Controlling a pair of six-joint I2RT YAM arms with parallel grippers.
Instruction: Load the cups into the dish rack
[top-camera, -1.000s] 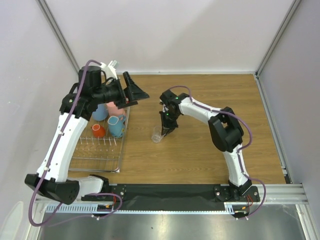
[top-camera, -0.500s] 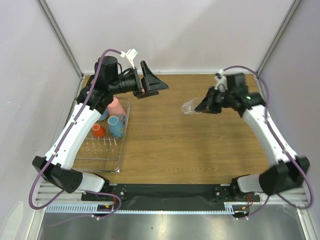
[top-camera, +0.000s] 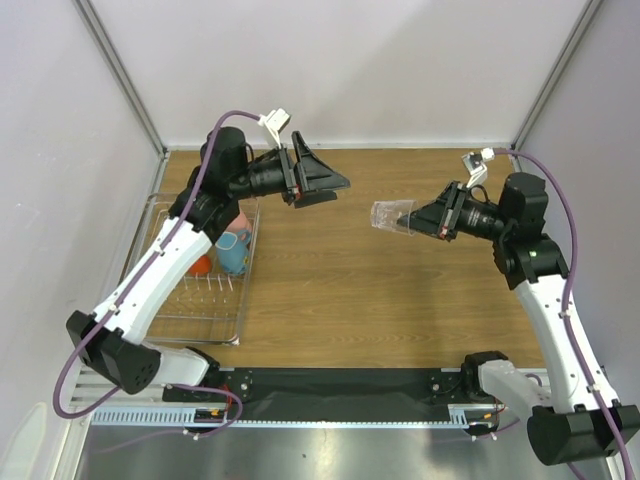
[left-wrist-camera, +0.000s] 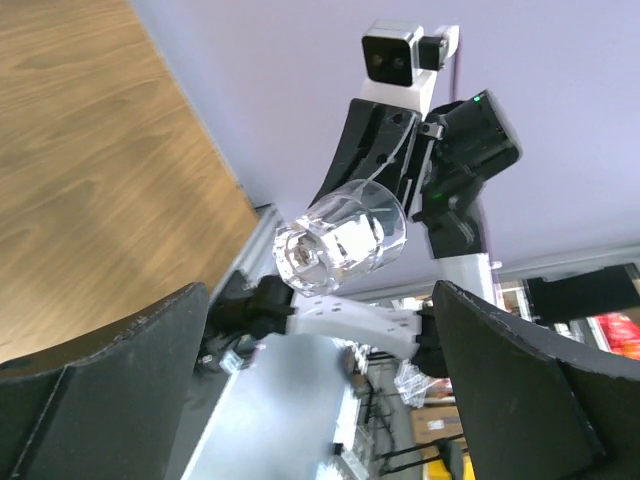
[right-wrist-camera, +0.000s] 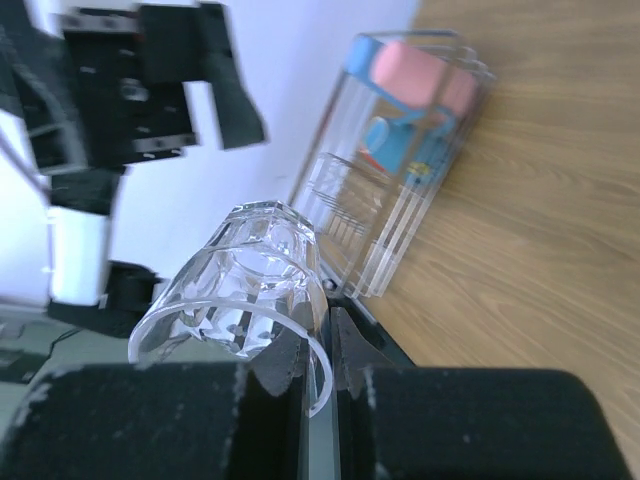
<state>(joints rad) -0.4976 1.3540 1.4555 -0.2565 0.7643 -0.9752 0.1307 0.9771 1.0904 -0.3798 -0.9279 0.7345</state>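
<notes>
Clear small glass (top-camera: 390, 215): off the wooden table (top-camera: 400, 300) since a second ago, now sideways in mid-air between the arms.
Silvery wire dish rack (top-camera: 200, 305): well apart from it; I judge a handover toward it.
Right gripper (top-camera: 418, 218): fingers narrow, pinching the glass rim.
Left gripper (top-camera: 338, 190): fingers spread wide, empty, facing the glass base.

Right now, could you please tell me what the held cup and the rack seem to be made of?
Cup: clear glass or hard plastic, glossy; the background shows through it and its rim glints. Rack: thin silvery metal wire, probably plated, with a silvery metal frame.
</notes>
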